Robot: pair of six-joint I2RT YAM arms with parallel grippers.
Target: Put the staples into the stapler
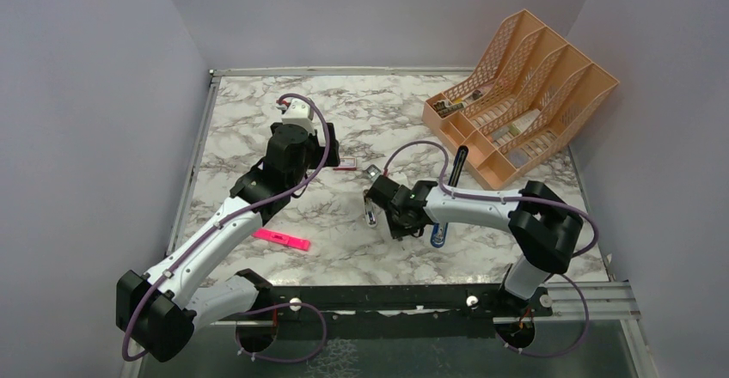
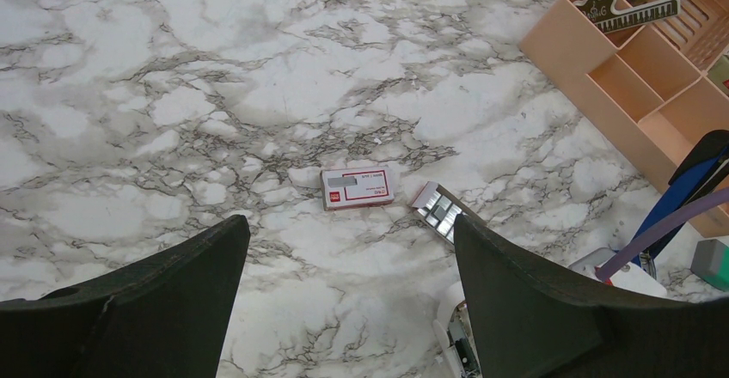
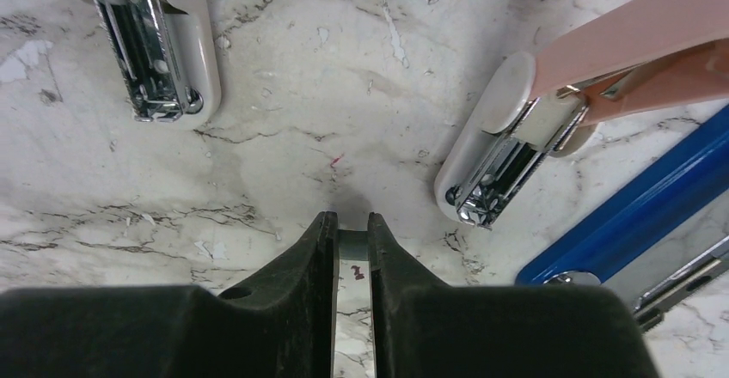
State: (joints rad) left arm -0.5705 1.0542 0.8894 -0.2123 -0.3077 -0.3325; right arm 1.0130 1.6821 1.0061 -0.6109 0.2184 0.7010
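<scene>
Two staplers lie open on the marble. A white one with a metal channel (image 3: 163, 47) is at the upper left of the right wrist view, and a pink-topped one (image 3: 507, 159) is at the right. My right gripper (image 3: 351, 223) points down between them, its jaws nearly together on a small grey block of staples (image 3: 352, 242). From above, the right gripper (image 1: 389, 222) sits beside the white stapler (image 1: 371, 217). A red-and-white staple box (image 2: 358, 187) and an open tray of silver staples (image 2: 443, 210) lie ahead of my open, empty left gripper (image 2: 351, 228).
A blue bar-shaped object with chrome parts (image 3: 619, 215) lies right of the staplers. A pink highlighter (image 1: 281, 239) lies at the front left. An orange desk organizer (image 1: 524, 94) stands at the back right. The left gripper (image 1: 329, 150) hovers near the box (image 1: 344, 165).
</scene>
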